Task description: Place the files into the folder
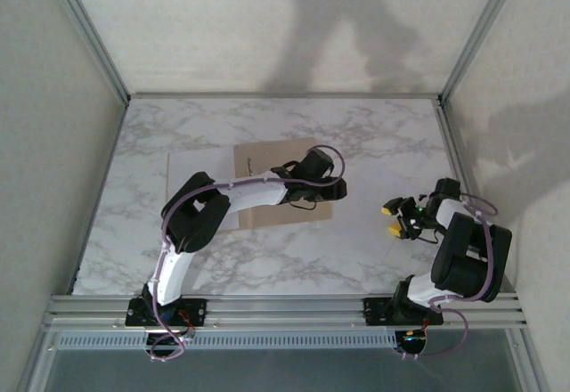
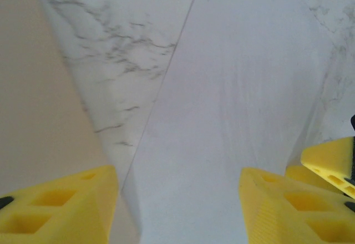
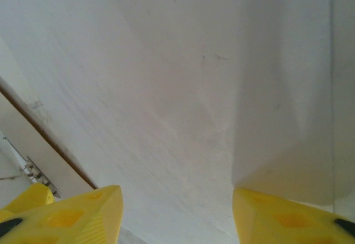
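The tan folder (image 1: 267,216) lies flat mid-table, with my left arm reaching across it. A white sheet of the files (image 1: 190,167) juts out at its left side. My left gripper (image 1: 331,189) hangs at the folder's right edge. In the left wrist view its yellow fingers (image 2: 55,211) stand apart, open (image 2: 177,213), over a plain white sheet (image 2: 233,100). My right gripper (image 1: 392,217) sits to the right of the folder, open (image 3: 177,216), over a white sheet (image 3: 166,89) whose right part bends up. A tan folder edge (image 3: 22,136) and a metal clip (image 3: 30,172) show at left.
White-grey marble tabletop (image 1: 294,258) runs to the aluminium frame rail (image 1: 285,306) at the near edge. Pale walls (image 1: 53,142) close in the left, right and back. A beige surface (image 2: 39,89) fills the left of the left wrist view.
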Action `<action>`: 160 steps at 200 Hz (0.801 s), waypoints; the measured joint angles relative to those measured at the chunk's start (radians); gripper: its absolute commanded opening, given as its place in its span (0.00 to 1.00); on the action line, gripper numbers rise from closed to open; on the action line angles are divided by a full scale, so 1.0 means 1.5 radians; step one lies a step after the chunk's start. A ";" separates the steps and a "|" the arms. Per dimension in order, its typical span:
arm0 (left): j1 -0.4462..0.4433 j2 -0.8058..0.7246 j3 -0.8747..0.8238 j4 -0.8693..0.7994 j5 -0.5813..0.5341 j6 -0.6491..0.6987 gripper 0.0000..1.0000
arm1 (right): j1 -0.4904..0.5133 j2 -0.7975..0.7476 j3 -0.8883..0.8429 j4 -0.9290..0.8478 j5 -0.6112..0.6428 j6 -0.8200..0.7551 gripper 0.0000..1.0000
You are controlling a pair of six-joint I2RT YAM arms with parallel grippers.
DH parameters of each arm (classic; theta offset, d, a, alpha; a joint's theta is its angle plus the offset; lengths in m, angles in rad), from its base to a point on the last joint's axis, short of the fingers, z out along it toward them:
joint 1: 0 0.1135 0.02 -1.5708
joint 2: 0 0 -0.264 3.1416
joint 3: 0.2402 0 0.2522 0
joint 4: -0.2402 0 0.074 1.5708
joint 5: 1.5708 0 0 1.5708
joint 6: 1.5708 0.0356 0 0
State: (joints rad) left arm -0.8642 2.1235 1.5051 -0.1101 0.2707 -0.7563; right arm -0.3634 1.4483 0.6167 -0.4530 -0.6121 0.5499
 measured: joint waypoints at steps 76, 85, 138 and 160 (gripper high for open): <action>-0.017 0.129 0.195 -0.068 -0.032 0.041 0.59 | -0.007 -0.061 0.020 -0.038 0.056 -0.009 0.70; -0.017 0.145 0.219 -0.080 -0.042 0.051 0.60 | -0.007 -0.075 0.023 -0.043 0.065 -0.010 0.72; -0.024 0.201 0.298 -0.142 -0.084 0.102 0.67 | -0.007 -0.086 0.034 -0.050 0.104 -0.010 0.72; -0.032 0.204 0.303 -0.155 -0.091 0.112 0.68 | -0.007 -0.065 0.034 -0.045 0.110 -0.008 0.70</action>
State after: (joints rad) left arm -0.9115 2.4302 1.9591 -0.3431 0.1349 -0.5877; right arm -0.3737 1.3506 0.6678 -0.5201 -0.4473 0.5377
